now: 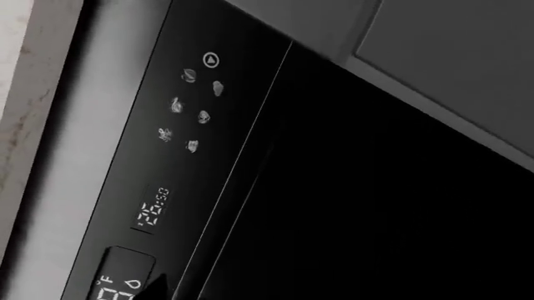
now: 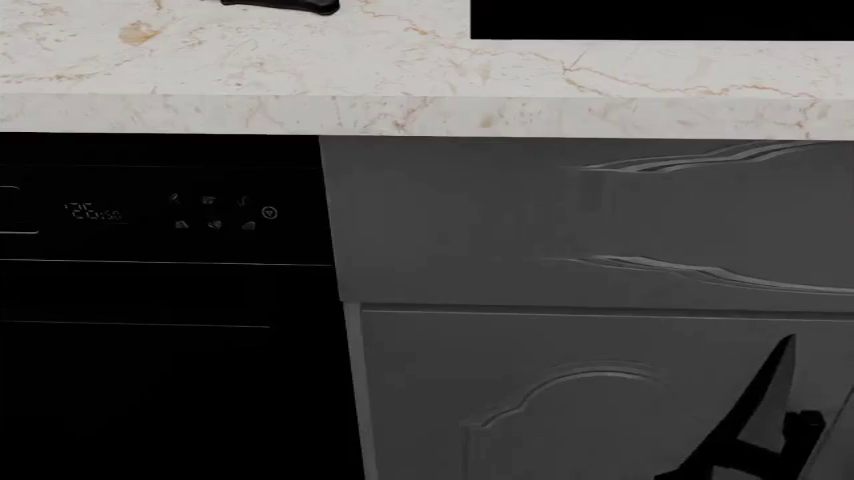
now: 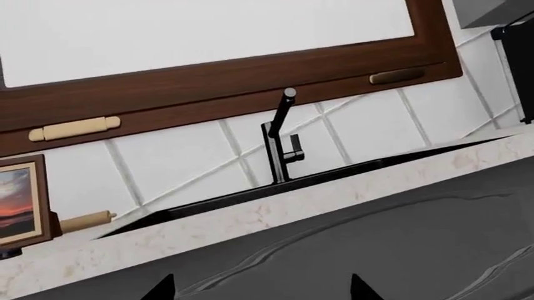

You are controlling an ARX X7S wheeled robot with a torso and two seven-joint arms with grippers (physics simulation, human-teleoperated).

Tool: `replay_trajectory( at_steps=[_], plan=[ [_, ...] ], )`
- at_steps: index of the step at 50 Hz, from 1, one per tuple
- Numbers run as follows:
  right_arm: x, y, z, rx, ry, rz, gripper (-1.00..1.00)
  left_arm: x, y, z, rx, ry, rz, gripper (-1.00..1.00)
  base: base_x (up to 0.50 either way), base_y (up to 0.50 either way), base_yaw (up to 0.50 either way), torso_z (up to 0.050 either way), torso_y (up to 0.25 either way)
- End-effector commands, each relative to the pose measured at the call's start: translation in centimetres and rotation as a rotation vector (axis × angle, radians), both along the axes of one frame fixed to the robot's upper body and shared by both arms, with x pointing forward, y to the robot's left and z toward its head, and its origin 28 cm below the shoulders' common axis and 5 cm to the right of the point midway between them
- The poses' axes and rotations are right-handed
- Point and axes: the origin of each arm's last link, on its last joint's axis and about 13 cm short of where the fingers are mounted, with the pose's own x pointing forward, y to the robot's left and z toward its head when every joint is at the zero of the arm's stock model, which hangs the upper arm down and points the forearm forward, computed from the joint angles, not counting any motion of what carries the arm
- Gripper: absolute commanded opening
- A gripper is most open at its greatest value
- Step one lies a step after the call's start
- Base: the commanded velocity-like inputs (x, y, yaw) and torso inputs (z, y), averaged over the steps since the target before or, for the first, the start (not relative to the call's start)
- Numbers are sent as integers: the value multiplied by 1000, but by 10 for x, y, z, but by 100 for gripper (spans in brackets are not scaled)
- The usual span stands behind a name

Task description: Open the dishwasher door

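Note:
The dishwasher door (image 2: 160, 380) is a glossy black panel under the countertop at the left of the head view. It looks shut, flush with the cabinets. Its top strip carries pale icons (image 2: 214, 213) and a digital readout (image 2: 94, 212). The left wrist view sits close to this door (image 1: 351, 187), with the icons (image 1: 192, 106) and readout (image 1: 152, 214) in sight. One dark left fingertip (image 1: 159, 286) shows against the strip; the other is lost against the black. My right gripper (image 3: 260, 290) is open and holds nothing, in front of the grey drawer front (image 3: 401, 237); one of its fingers (image 2: 763, 400) shows at the head view's lower right.
A marble countertop (image 2: 400, 70) runs above everything. Right of the dishwasher are a grey drawer front (image 2: 587, 220) and a grey cabinet door with arched moulding (image 2: 574, 400). Behind the counter I see a sink (image 3: 250, 195), a black faucet (image 3: 282, 137) and a framed picture (image 3: 21, 200).

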Motion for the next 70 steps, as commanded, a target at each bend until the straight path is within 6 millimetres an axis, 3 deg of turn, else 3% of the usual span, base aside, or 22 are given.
replay_trajectory(
  at_steps=[1,58,70],
  plan=[
    [-1,0,1,1,-2,-1,100,7,11,11,126,-5,-13,100,0,0,0,0,0],
    [-5,-4,2,1,-12,-15,100,67,-3,14,282,-21,-106,100,0,0,0,0,0],
    [-7,-5,2,1,-14,-21,100,76,-8,3,287,-10,-122,100,0,0,0,0,0]
  ],
)
